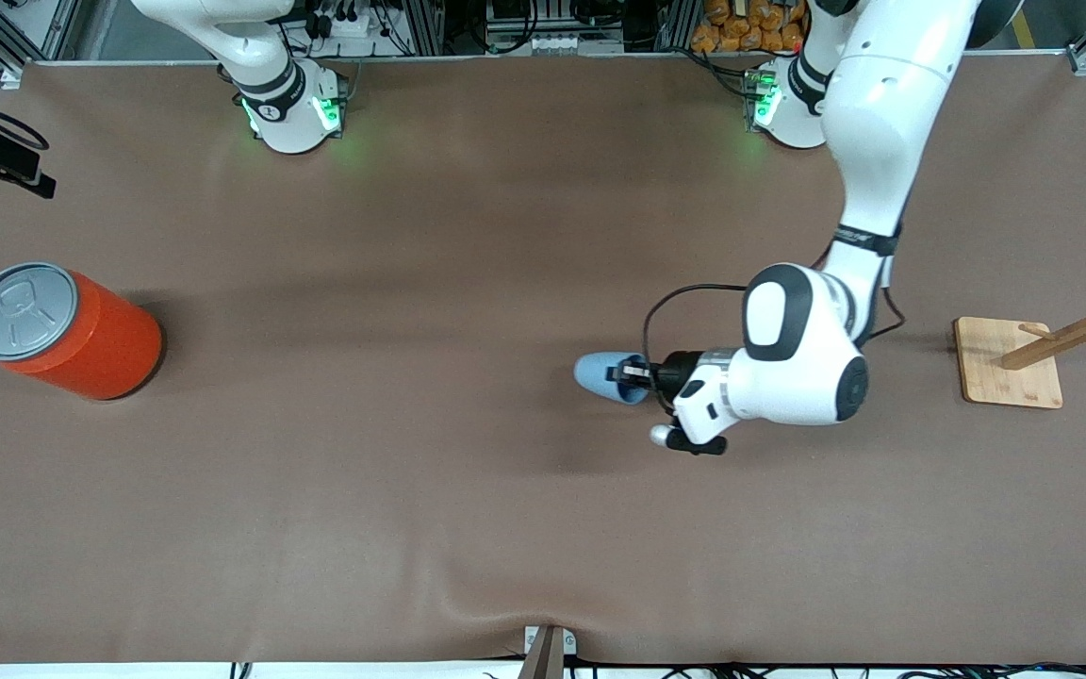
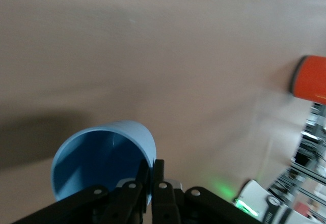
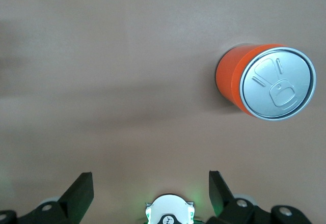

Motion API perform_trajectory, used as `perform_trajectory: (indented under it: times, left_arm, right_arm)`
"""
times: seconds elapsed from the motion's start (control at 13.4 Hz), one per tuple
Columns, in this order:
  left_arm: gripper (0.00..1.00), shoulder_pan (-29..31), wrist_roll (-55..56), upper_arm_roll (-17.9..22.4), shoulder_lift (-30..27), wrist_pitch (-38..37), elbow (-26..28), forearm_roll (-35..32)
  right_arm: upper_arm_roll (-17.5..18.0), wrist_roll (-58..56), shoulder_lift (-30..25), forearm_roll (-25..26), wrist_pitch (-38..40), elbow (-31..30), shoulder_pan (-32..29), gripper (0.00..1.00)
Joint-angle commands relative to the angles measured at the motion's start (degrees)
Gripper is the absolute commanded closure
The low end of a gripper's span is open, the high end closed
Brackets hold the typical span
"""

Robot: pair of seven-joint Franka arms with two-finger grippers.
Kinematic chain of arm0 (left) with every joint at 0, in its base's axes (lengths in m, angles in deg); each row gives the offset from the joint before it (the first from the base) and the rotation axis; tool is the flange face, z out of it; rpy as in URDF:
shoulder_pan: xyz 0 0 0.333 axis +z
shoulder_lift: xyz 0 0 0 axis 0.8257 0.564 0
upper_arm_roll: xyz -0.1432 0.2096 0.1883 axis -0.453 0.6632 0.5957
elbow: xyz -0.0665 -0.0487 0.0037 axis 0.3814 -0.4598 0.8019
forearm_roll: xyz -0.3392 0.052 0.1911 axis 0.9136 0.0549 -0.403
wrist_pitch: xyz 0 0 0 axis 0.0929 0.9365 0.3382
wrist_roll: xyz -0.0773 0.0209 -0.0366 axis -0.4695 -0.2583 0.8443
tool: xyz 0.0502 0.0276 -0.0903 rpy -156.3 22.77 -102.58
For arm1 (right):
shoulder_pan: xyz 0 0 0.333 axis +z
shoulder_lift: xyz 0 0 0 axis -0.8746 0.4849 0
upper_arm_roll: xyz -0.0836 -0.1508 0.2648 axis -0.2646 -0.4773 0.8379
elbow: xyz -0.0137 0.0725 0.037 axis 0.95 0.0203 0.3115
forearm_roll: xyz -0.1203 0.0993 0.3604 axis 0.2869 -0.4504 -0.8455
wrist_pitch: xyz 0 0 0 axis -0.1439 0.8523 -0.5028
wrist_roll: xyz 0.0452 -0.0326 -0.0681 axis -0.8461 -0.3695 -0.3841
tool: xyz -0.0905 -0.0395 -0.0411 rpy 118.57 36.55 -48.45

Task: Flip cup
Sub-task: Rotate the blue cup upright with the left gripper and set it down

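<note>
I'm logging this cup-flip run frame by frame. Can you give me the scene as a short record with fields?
cup: small light-blue matte tapered cup, on its side near mid-table, darker blue inside
left claw: shut on the cup's rim, one finger inside
right claw: open, waiting high over the table
can: large orange cylinder with grey can-style lid, upright at the right arm's end
rack: wooden peg stand on a square base, at the left arm's end
table: brown mat

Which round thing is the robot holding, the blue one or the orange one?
The blue cup. The left end effector pinches its rim, tipped sideways. The orange can stands alone at the right arm's end, and the right end effector waits open.
</note>
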Motion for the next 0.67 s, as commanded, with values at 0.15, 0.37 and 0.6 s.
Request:
perform_trajectory:
  times: [0.15,0.37,0.6]
  left_arm:
    - [1.00,4.5,2.1,0.4,-7.4,0.3,5.3,-18.2]
    - [1.00,8.0,2.6,0.9,-11.5,2.7,12.1,-26.5]
    - [1.00,8.7,2.5,0.9,-19.8,17.8,28.1,-37.4]
  right_arm:
    - [0.2,0.0,0.3,0.5,0.8,0.7,0.2,0.00]
    - [0.2,0.0,0.3,0.5,0.8,0.8,0.3,0.00]
    - [0.2,0.0,0.3,0.5,0.8,0.7,0.3,0.00]
